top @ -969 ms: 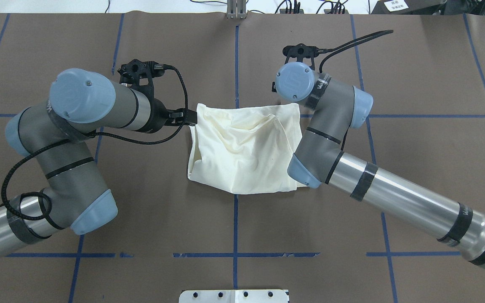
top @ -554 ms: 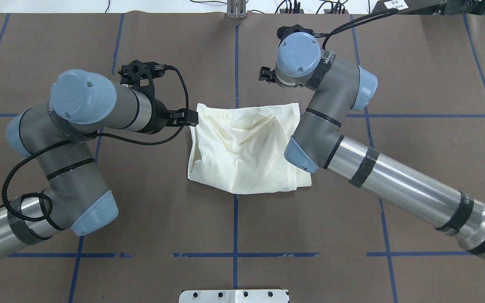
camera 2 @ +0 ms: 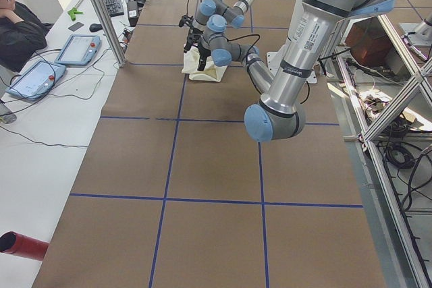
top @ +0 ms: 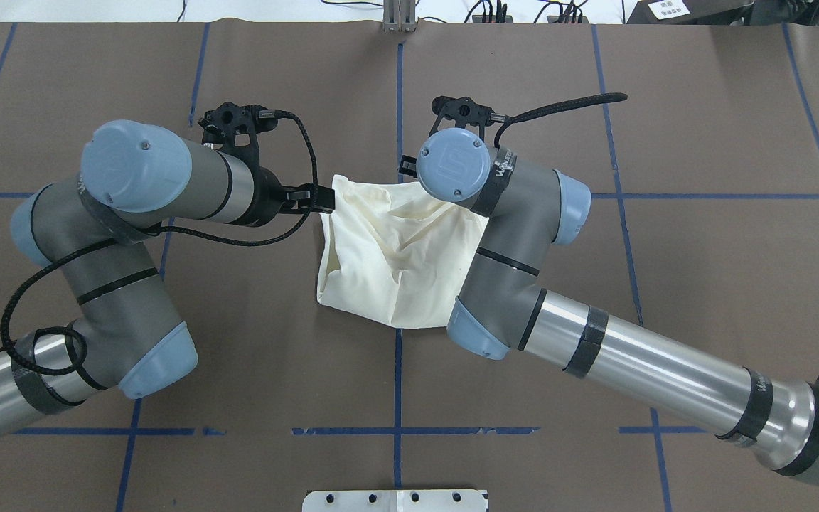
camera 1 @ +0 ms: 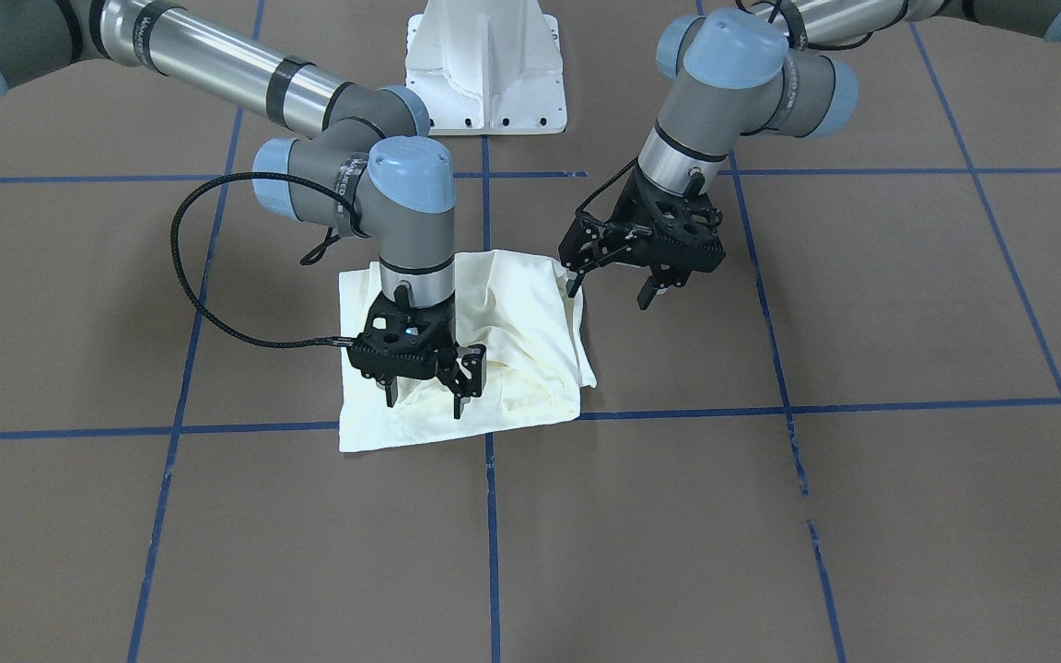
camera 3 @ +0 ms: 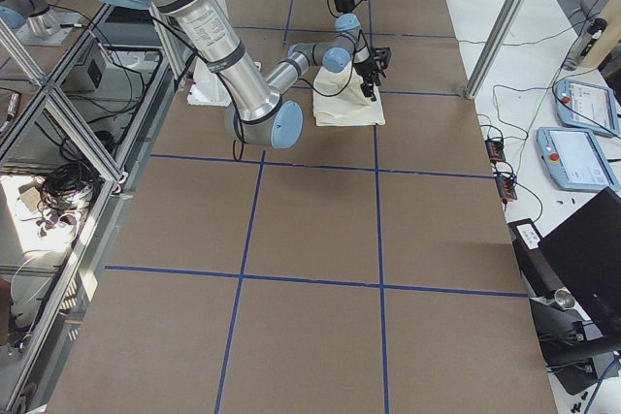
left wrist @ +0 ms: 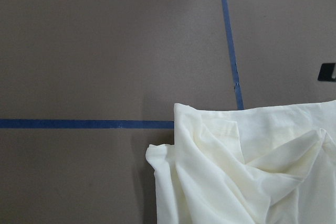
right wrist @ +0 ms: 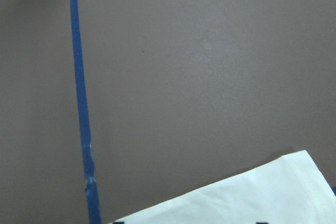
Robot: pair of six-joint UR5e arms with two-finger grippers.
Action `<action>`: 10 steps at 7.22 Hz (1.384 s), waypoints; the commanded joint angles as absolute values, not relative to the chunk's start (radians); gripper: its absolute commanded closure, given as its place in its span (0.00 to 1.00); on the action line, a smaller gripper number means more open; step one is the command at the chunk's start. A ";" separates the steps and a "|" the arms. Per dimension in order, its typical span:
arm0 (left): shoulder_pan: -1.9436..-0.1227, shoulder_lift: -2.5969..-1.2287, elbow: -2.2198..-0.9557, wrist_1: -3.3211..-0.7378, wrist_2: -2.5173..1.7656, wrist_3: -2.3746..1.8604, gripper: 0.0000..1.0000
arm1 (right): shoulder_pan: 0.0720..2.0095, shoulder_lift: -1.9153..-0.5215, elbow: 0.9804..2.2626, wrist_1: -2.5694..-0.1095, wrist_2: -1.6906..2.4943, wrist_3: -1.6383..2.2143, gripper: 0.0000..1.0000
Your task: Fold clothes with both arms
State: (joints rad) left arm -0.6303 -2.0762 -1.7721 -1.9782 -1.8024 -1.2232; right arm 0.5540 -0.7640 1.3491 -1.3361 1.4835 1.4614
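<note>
- The black two-finger right gripper [camera 1: 426, 401] is released, jaws spread. It points down at a slant over the crumpled cream-white cotton shirt [top: 395, 263], toward its 1 o'clock part in the overhead view. Nothing sits between the fingers; whether they touch the cloth cannot be told.
- The black two-finger left gripper [camera 1: 611, 287] is likewise released, jaws wide. One fingertip [camera 1: 575, 279] sits at the shirt's 10 o'clock corner, the other over bare table.
- The shirt lies plain side up, bunched into a rough square, near the middle of the brown paper-covered table [camera 1: 862, 506], over a crossing of blue tape lines [camera 1: 862, 405].
- The silver-grey right arm [top: 651, 370] reaches in from 4 o'clock, the matching left arm [top: 118, 284] from 8 o'clock.
- A white pedestal base [camera 1: 484, 74] stands at the shirt's 6 o'clock, well apart.
</note>
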 commanded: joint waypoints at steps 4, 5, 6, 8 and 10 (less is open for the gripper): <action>-0.630 -2.075 -1.772 -1.980 -1.802 -1.224 0.00 | 0.532 -0.761 1.350 -1.373 1.465 1.565 1.00; -0.630 -2.075 -1.772 -1.980 -1.802 -1.224 0.00 | 0.534 -0.762 1.348 -1.374 1.465 1.565 1.00; -0.629 -2.075 -1.772 -1.980 -1.802 -1.224 0.00 | 0.534 -0.759 1.350 -1.376 1.465 1.563 1.00; -0.630 -2.077 -1.772 -1.980 -1.802 -1.226 0.00 | 0.567 -0.762 1.332 -1.399 1.459 1.552 1.00; -0.629 -2.077 -1.772 -1.980 -1.802 -1.229 0.00 | 0.589 -0.761 1.290 -1.404 1.428 1.505 1.00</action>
State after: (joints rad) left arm -0.6294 -2.0768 -1.7718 -1.9804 -1.8024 -1.2275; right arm 0.5757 -0.7618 1.3077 -1.4010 1.4430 1.5339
